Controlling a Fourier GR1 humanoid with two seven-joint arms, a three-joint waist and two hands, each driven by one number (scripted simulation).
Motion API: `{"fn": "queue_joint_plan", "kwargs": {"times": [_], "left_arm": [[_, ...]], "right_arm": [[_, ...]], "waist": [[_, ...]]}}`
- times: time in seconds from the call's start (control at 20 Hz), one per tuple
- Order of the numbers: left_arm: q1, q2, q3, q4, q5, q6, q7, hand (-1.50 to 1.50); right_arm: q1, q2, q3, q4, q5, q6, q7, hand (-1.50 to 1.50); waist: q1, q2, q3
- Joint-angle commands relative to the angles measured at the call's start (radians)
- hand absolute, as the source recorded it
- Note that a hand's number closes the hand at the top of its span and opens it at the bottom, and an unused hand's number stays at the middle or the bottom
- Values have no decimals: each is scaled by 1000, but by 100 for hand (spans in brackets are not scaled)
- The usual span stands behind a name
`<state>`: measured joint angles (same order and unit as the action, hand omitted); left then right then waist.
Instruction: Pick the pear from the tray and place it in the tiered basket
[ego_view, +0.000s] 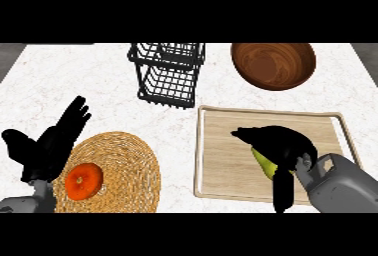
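Right now the right hand (279, 142) curls over the pear (263, 161) on the wooden tray (221, 150), hiding all but a green sliver under its fingers. Far and to the left stands the black tiered basket (168, 72). At the near left, the left hand (48, 145) rests open, fingers up.

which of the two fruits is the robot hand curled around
The green pear on the wooden tray, under the right robot hand. The orange lies untouched on the woven mat.
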<state>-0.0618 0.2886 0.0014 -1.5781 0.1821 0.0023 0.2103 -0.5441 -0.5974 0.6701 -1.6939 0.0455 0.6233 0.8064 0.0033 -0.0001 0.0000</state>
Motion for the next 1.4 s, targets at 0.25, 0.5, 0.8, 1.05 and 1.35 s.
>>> {"fn": "queue_joint_plan", "kwargs": {"times": [0.25,0.5,0.8,1.05,1.35], "left_arm": [[26,-11,26,-16,-14,-31,-4,0],[17,-60,9,11,-49,-24,-31,0],[-35,-36,49,23,-23,-51,27,0],[14,-29,51,-37,-32,-64,35,0],[40,-80,25,21,-83,-61,-53,0]], "right_arm": [[111,1,-59,100,316,-39,-259,-150],[148,6,-81,173,438,-41,-396,-150],[128,89,-125,110,314,217,-213,150],[155,23,-49,207,507,117,-485,150],[134,68,-53,157,608,107,-511,150]], "waist": [[1,0,0],[0,1,0],[-6,-1,-1],[4,1,1],[2,1,0]]}}
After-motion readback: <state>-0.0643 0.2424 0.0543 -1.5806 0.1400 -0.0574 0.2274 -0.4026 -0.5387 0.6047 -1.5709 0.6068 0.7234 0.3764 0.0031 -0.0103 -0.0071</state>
